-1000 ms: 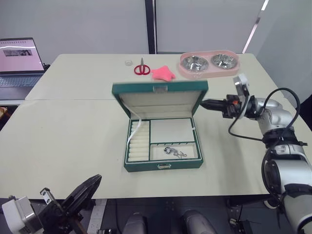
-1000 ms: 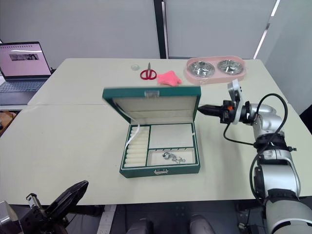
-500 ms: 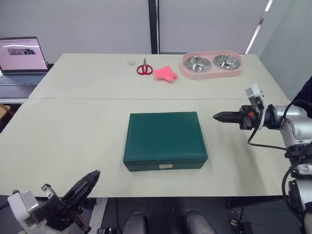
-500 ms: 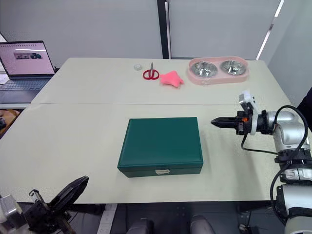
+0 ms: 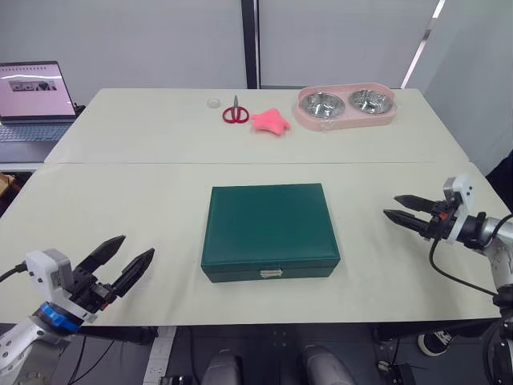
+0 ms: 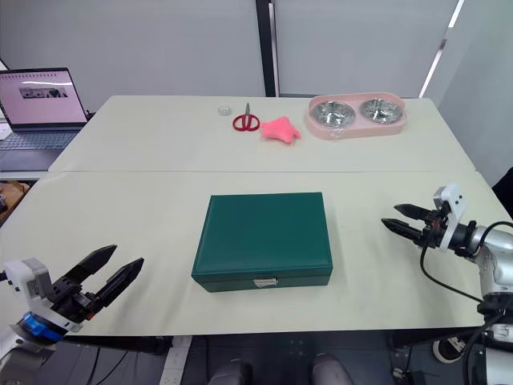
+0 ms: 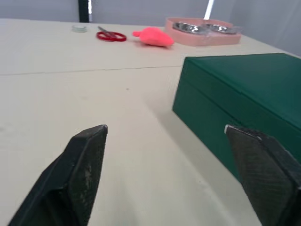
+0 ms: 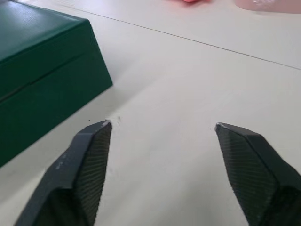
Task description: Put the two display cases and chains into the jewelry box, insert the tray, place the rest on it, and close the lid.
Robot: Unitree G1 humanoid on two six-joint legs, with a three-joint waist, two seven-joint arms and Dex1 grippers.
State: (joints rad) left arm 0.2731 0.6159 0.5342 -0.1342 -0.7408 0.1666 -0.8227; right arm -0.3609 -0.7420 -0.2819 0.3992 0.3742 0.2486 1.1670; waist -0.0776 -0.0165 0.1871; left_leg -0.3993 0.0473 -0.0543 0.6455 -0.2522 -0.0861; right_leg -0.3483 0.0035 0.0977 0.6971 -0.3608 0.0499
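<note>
Right pincer (image 5: pixel 400 213) withdrawn, spread, jewelry box (image 5: pixel 271 227) closed

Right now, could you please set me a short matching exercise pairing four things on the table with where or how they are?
Things:
1. jewelry box
2. scissors
3. pet bowl
4. laptop

States or places:
A. pink, at the far right of the table
B. shut, dark green, mid-table
C. open, screen lit, off the table's far left
D. red-handled, beside a pink object

Pairs: 1-B, 2-D, 3-A, 4-C
</note>
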